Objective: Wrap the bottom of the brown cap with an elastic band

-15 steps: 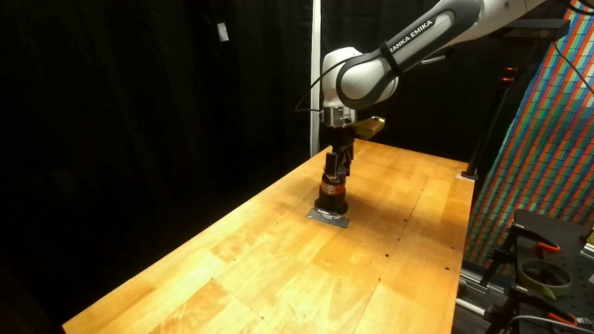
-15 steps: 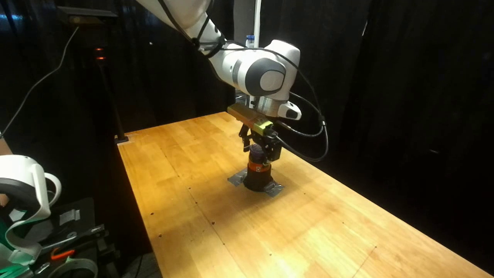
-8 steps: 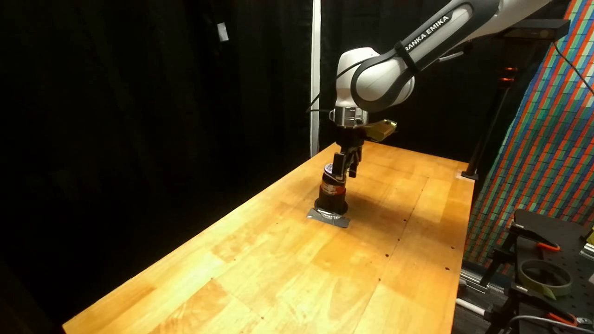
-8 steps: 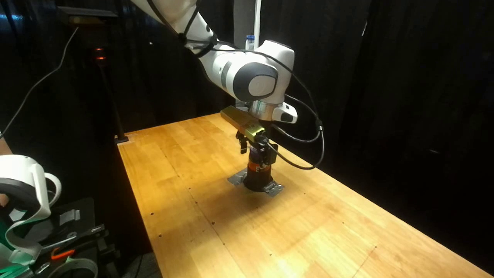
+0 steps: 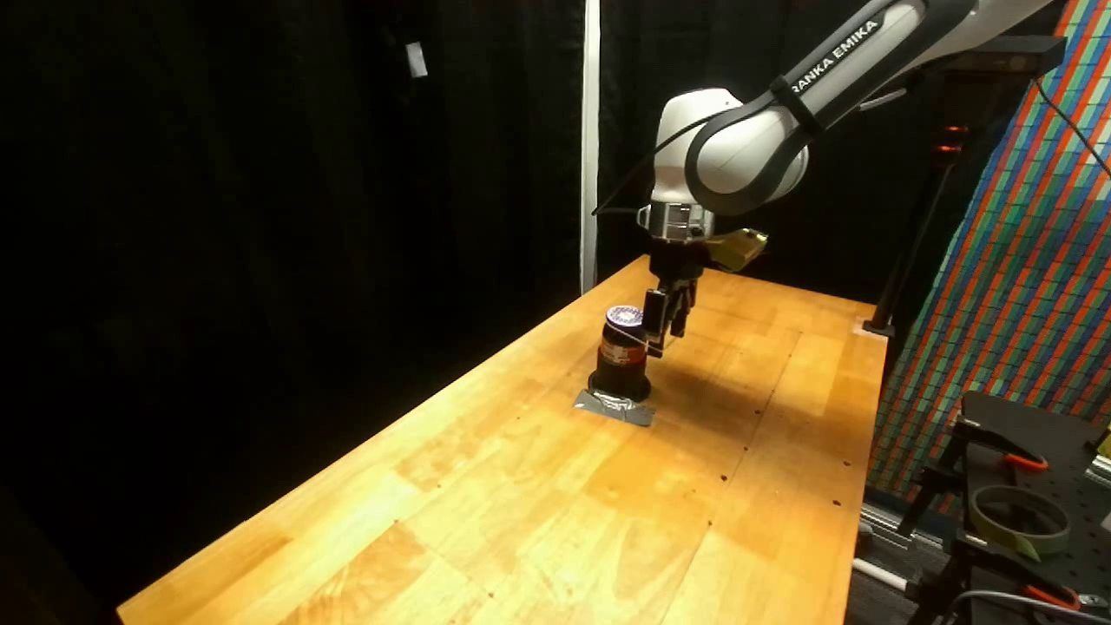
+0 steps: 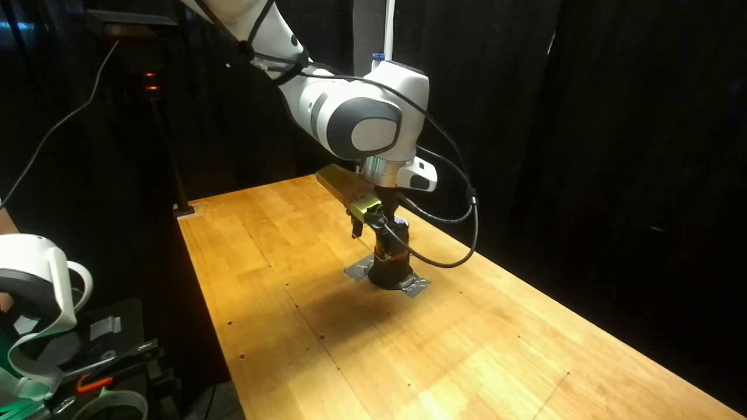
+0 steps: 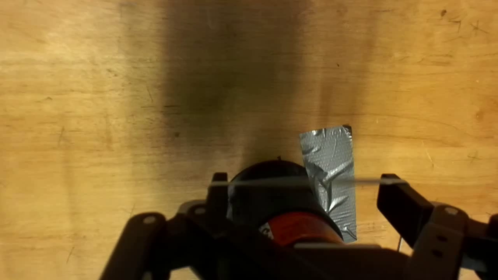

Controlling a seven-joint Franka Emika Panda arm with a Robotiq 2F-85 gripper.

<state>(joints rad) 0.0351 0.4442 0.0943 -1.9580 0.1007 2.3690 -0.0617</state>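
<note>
1. Nearest in the wrist view, the jaws stand wide apart at the lower left and lower right of the frame. Nothing is pinched between them; they carry only the elastic band (image 7: 272,182) over their ends, likely so that their spread pulls the loop taut and roomy.
2. The elastic band shows as a pale strand running straight from end to end. In an exterior view a thin length also slants across the upper part of the brown cap (image 5: 621,356) towards the jaws, so the loop seems hooked on the side away from them; how it lies behind is hidden.
3. The brown cap stands upright at the centre of that view, just beside the jaws. Its bottom looks not yet wrapped, so lowering the elastic band seems the next need.
4. Silver duct tape (image 7: 330,151) overlaps its base, presumably anchoring it to the wooden counter (image 5: 486,486) against the pull.
5. Farther off, the Franka arm (image 5: 738,161) reaches in from the upper right, before a black curtain (image 5: 260,260).
</note>
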